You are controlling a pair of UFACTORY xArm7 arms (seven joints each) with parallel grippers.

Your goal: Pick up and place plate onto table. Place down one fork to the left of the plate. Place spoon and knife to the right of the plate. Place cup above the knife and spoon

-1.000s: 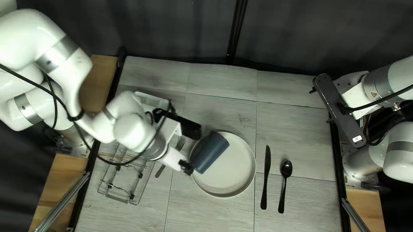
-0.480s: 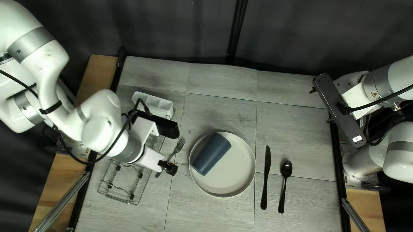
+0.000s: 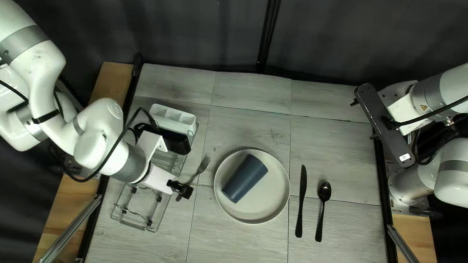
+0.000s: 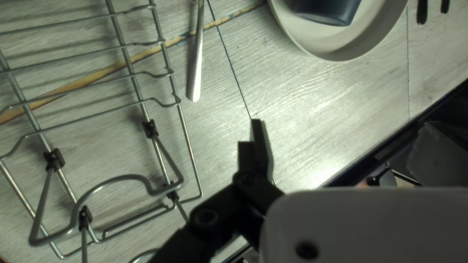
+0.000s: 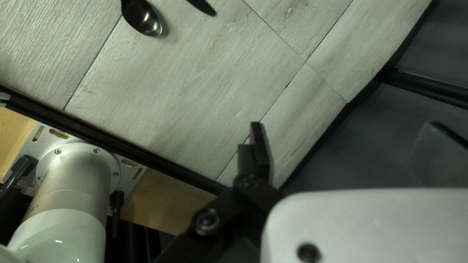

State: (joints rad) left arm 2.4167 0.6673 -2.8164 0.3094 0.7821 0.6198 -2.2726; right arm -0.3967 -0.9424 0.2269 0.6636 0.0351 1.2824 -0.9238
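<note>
Slate-blue tapered cup (image 3: 245,178) lies sideways on pale round plate (image 3: 273,195), likely misplaced: belongs above black knife (image 3: 301,204), black spoon (image 3: 324,191). Silver fork (image 3: 202,166) sits left, as asked. Left gripper (image 3: 181,189), right gripper (image 5: 256,141) (cup clear of both): both open.

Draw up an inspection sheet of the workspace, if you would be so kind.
Surface: grey table; spills: nothing seen
Plate: flat on table
Cup: on its side on plate, not above knife and spoon
Fork: left of plate
Knife: right of plate
Spoon: right of knife
Clutter: wire rack, white bin
Left gripper: open, empty
Right gripper: open, empty
Cables: black cable along right arm, another on left
Surroundings: dark curtain
</note>
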